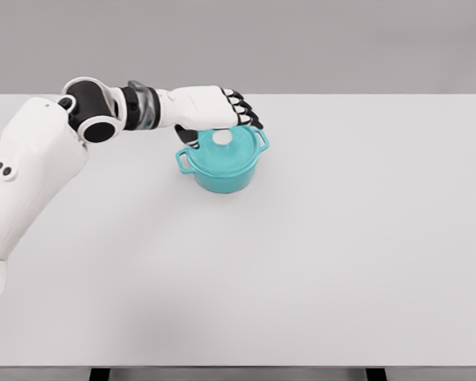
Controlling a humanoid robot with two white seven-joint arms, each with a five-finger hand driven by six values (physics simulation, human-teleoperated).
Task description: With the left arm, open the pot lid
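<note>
one step looks done, the left hand [210, 107] poised over the teal pot [222, 161] at the table's [365, 238] far side, fingers [246, 115] loosely curled and empty, while the lid [224, 147] sits closed, its white knob [221, 138] ungrasped.

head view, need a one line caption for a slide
Left hand reaches over the teal pot on the white table, fingers above the lid, lid not yet lifted.
</note>
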